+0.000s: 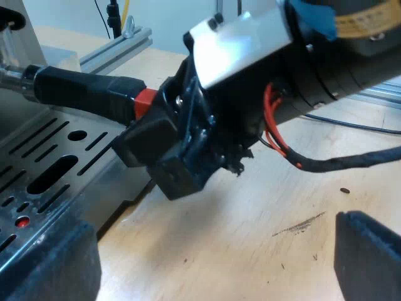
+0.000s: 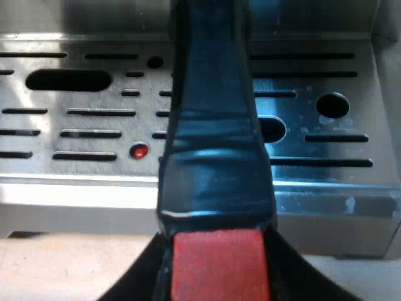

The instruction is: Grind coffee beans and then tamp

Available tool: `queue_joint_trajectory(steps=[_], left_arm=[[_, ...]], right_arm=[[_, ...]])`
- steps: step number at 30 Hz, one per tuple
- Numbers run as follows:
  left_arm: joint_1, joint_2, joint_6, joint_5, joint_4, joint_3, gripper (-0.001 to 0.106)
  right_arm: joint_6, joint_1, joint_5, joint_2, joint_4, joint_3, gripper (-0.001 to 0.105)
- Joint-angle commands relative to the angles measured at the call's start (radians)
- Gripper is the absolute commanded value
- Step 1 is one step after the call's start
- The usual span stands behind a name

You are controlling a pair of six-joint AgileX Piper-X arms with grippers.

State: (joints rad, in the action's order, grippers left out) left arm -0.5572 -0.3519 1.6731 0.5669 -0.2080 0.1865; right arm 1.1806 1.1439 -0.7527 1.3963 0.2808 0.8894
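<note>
The holder's dark handle (image 1: 88, 91) reaches out from the espresso machine's front over the slotted metal drip tray (image 1: 56, 157). Its red end (image 1: 145, 100) sits in my right gripper (image 1: 166, 150), which is clamped around it. In the right wrist view the handle (image 2: 213, 125) runs away from the camera over the drip tray (image 2: 326, 182), and my right gripper (image 2: 216, 269) is shut on the red end (image 2: 216, 260). My left gripper (image 1: 213, 251) hovers over the wooden table beside the tray, open, with nothing between its fingers (image 1: 366, 257).
The wooden table (image 1: 250, 238) lies beside the machine's base, with a dark smear (image 1: 301, 224) and a small dark speck (image 1: 344, 190) on it. An aluminium rail (image 1: 119, 50) runs beyond the handle. A red dot (image 2: 139, 150) shows in the tray.
</note>
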Motion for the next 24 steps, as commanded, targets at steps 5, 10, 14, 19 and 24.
queue_joint_trajectory(steps=[5,10,14,19,24], left_arm=[[-0.005,-0.001,0.012,0.013,0.011,0.002,0.077],[-0.005,-0.001,0.012,0.011,0.021,0.002,0.077],[-0.005,-0.001,0.012,0.009,0.028,0.002,0.077],[-0.005,0.016,0.033,0.011,0.028,0.005,0.077],[-0.005,0.095,0.037,0.012,-0.044,0.029,0.077]], right_arm=[[0.008,0.078,-0.059,-0.020,-0.009,0.003,0.000],[-0.054,0.096,-0.059,-0.023,0.046,0.003,0.000],[-0.065,0.111,-0.052,-0.023,0.103,0.003,0.000],[-0.150,0.154,-0.052,-0.031,0.174,0.003,0.000],[-0.169,0.154,-0.043,-0.089,0.248,-0.017,0.000]])
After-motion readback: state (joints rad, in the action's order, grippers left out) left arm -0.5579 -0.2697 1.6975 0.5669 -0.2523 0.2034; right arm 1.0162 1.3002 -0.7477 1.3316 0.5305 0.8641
